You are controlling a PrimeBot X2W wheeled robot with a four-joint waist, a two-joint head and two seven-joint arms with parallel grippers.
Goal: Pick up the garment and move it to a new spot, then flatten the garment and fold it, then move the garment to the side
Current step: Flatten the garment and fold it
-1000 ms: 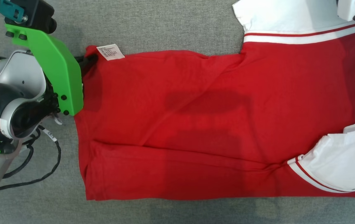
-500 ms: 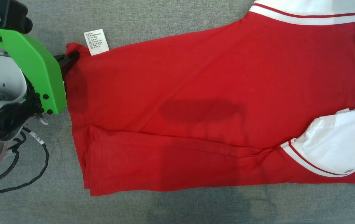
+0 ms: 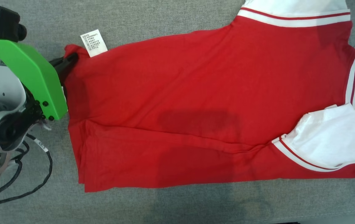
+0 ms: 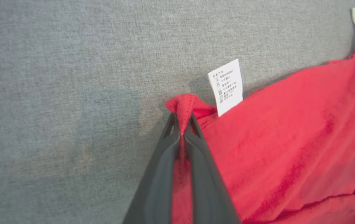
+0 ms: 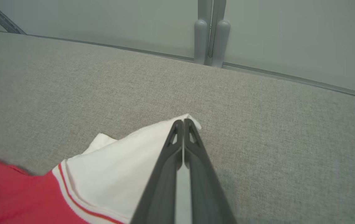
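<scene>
We are looking at a red knit garment (image 3: 196, 93) lying mostly flat across the middle of the grey woven surface (image 3: 165, 18), doubled over lengthwise, with a long soft crease running near its lower edge. Our left claw (image 4: 182, 119) is pinching shut on the garment's hem corner, bunching it into a small stitched peak that is poking past the dark tapered fingers (image 4: 162, 174). A white rectangular care label (image 3: 93, 43) with tiny print is sticking out just beside that pinch. Our right claw (image 5: 183, 124) is clamping closed on the corner of the far sleeve (image 5: 127, 155), smooth white cloth edged with a ribbed band and a thin red stripe; a bit of the cloth is showing beyond the tips. The near sleeve (image 3: 324, 140), also white, is lying folded over the red body, with a curved striped trim. A smooth angular green bracket (image 3: 31, 74) is sitting on our left wrist, and black cables (image 3: 40, 174) are looping on the surface.
</scene>
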